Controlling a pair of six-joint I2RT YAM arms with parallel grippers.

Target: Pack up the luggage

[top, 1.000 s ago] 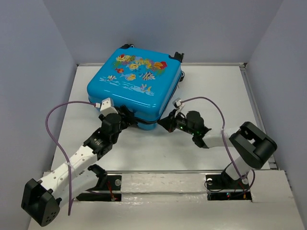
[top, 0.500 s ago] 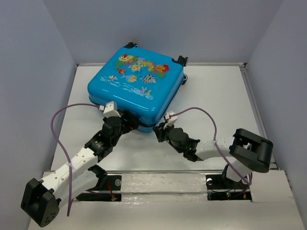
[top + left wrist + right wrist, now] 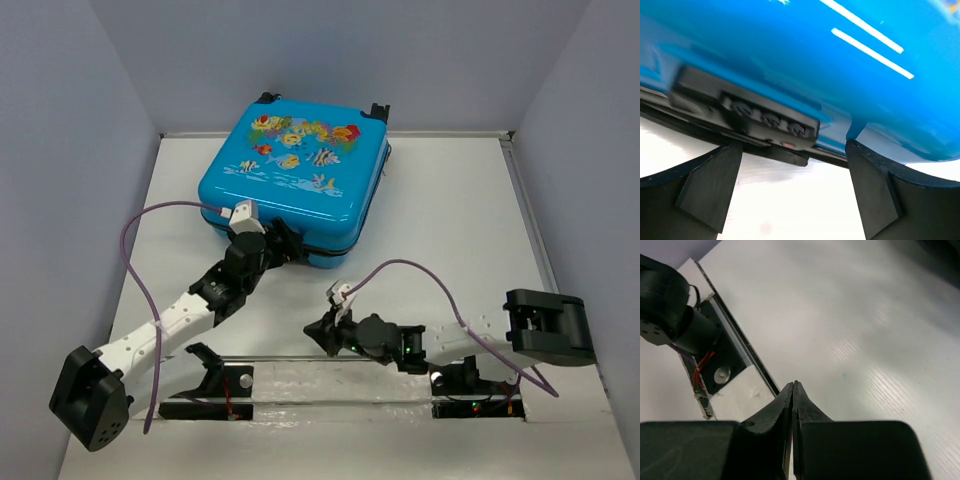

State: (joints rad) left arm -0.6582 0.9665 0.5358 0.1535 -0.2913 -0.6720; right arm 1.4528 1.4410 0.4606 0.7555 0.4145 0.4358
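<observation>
Luggage [image 3: 295,180] lies on table [image 3: 450,220], wide left hand [image 3: 290,245] at its edge, right hand [image 3: 312,335] closed.

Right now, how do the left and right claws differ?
Left claw stands open; right claw is shut, holding nothing. Left claw sits at the near edge of the luggage; right claw lies near the arm bases, apart from it. Both are black.

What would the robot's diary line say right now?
suitcase: closed, flat on table | left jaws: open, at suitcase's near edge | right jaws: shut, empty, away from suitcase
</observation>
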